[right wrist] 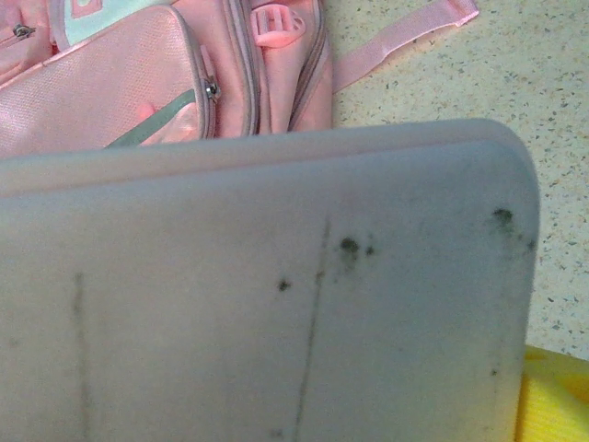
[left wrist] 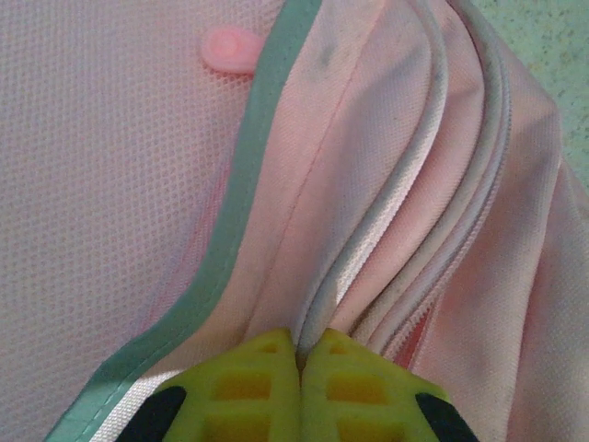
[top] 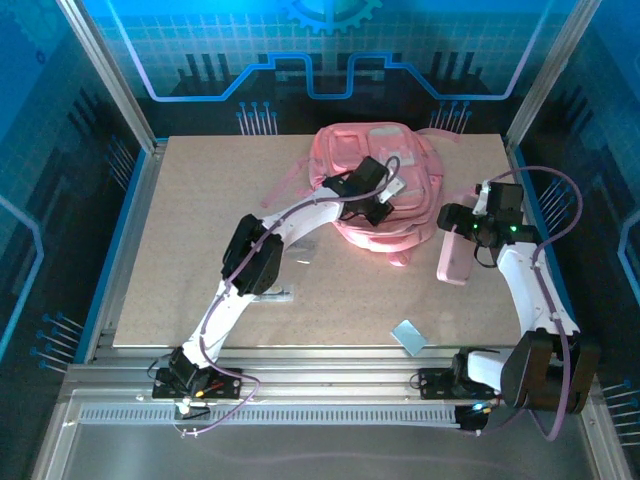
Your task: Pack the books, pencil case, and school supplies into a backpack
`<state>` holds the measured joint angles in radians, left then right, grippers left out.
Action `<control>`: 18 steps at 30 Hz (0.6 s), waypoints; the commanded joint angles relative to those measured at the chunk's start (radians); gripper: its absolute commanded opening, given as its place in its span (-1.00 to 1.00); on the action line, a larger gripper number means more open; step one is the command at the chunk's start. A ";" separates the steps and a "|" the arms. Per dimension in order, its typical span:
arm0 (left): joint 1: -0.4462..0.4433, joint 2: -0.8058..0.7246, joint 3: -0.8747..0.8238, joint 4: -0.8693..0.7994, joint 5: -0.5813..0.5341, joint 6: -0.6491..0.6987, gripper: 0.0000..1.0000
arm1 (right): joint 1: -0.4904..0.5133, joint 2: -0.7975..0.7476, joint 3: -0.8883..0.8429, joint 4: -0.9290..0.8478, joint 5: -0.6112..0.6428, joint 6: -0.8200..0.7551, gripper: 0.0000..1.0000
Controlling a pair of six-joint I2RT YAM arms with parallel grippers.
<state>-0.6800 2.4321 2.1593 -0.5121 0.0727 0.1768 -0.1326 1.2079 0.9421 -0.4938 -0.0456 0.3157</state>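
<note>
The left gripper [left wrist: 299, 357] is pinching a piped seam of the backpack [top: 375, 160], jaws fully closed. The right gripper [top: 460, 238] is apparently clamping the pencil case [top: 455, 262] between wide-set jaws. The case is hanging just right of the backpack, long axis running near-to-far.

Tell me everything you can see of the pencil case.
The pencil case is a flat, pale pink oblong pouch with rounded corners and a smooth-looking skin. Up close, its face shows dark smudges and a few thin streaks. The right gripper holds it by one end, just right of the backpack; a yellow finger shows at its lower edge.
</note>
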 commanded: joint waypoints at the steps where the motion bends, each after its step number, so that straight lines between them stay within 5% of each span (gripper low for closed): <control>1: 0.057 -0.100 0.010 -0.063 0.034 -0.170 -1.00 | -0.016 -0.010 0.042 0.013 -0.027 0.030 0.34; 18: 0.142 -0.245 0.043 0.020 0.310 -0.559 -1.00 | 0.106 0.211 0.186 0.132 -0.164 0.289 0.31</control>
<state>-0.5457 2.2333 2.1624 -0.5350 0.2955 -0.2607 -0.0692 1.3689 1.0504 -0.4324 -0.1543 0.5003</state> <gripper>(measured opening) 0.040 0.874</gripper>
